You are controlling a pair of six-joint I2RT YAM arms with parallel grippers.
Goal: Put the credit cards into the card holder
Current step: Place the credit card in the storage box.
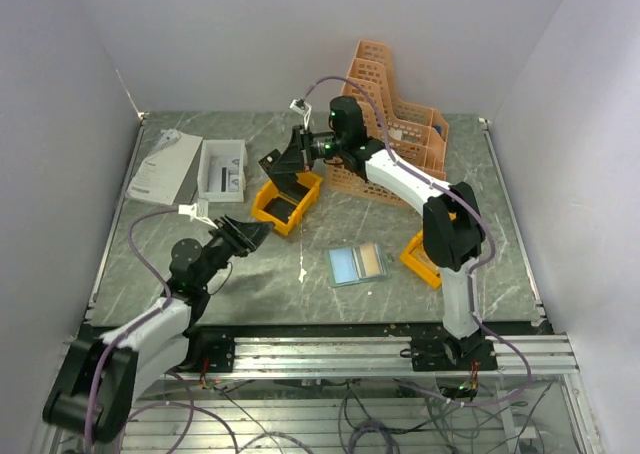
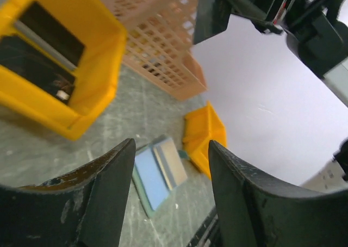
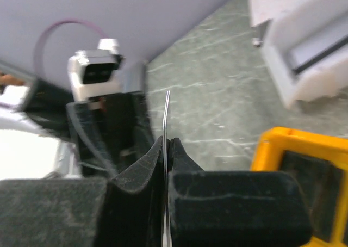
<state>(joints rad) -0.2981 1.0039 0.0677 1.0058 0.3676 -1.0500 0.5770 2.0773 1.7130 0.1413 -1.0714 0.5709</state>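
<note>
Two white-and-black jointed arms (image 1: 400, 179) with lilac cables (image 1: 137, 236), small green lights (image 1: 333, 102) and scuffed black pincer fingers (image 2: 103, 198).

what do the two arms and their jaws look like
Both the left arm and right arm have white links, black joints and black jaws. A lilac cable loops along each, with a white connector; green lights show on the right.

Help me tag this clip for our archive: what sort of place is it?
Probably a robot lab test cell: plain pale walls box in a green stone-patterned table, with an aluminium rail and loose cables at its near edge.
</note>
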